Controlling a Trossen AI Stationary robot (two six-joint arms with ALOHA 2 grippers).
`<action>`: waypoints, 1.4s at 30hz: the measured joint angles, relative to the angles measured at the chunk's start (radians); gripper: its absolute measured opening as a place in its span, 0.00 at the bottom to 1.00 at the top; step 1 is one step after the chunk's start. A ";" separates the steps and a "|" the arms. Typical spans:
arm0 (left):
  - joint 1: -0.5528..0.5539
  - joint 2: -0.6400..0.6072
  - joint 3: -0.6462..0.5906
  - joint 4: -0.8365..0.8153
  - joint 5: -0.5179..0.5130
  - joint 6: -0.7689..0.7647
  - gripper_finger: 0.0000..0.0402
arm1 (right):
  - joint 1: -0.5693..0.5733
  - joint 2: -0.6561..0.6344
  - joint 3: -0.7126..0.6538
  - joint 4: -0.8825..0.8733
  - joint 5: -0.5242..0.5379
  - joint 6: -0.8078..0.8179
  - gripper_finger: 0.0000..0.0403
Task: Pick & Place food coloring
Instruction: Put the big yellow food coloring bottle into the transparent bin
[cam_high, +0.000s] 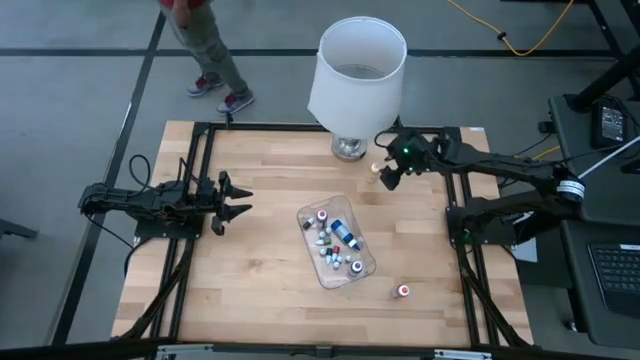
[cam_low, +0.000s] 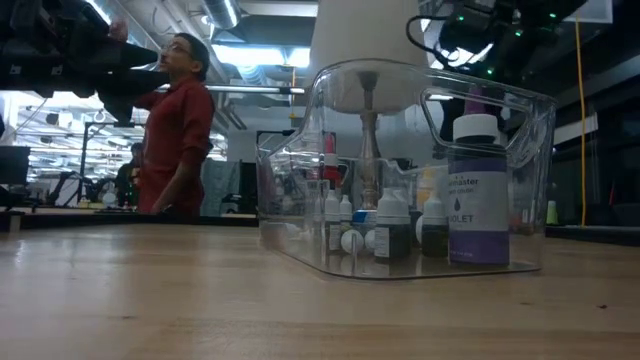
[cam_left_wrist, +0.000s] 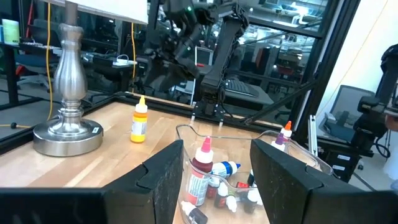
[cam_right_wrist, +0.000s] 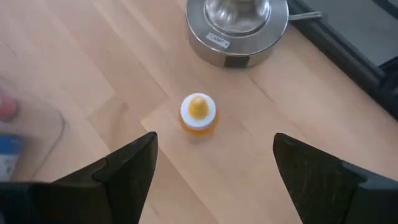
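An orange-yellow food coloring bottle (cam_high: 372, 173) stands upright on the table near the lamp base; it also shows in the right wrist view (cam_right_wrist: 198, 114) and the left wrist view (cam_left_wrist: 140, 121). My right gripper (cam_high: 388, 172) hovers above it, open and pointing down, touching nothing; its fingers show on either side of the bottle in the right wrist view (cam_right_wrist: 214, 168). Several small bottles lie in the clear tray (cam_high: 362, 268); a violet-labelled one (cam_low: 478, 190) stands upright there. A red-capped bottle (cam_high: 403, 291) stands alone near the front right. My left gripper (cam_high: 235, 197) waits open at the left.
The large white lamp (cam_high: 355, 80) stands at the far edge, its metal base (cam_right_wrist: 236, 25) close behind the orange-yellow bottle. A person in red (cam_low: 180, 130) is beyond the table's far left corner. Bare wood lies between the tray and the left gripper.
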 joint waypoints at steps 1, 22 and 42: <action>0.000 0.000 0.000 0.000 0.000 0.000 0.45 | 0.003 -0.015 -0.024 0.027 0.000 0.013 0.79; 0.000 0.000 0.000 0.000 0.000 0.000 0.45 | -0.027 0.106 -0.174 0.378 0.002 0.033 0.79; 0.000 0.000 0.000 0.000 0.000 0.000 0.45 | -0.031 0.220 -0.174 0.439 -0.031 0.008 0.70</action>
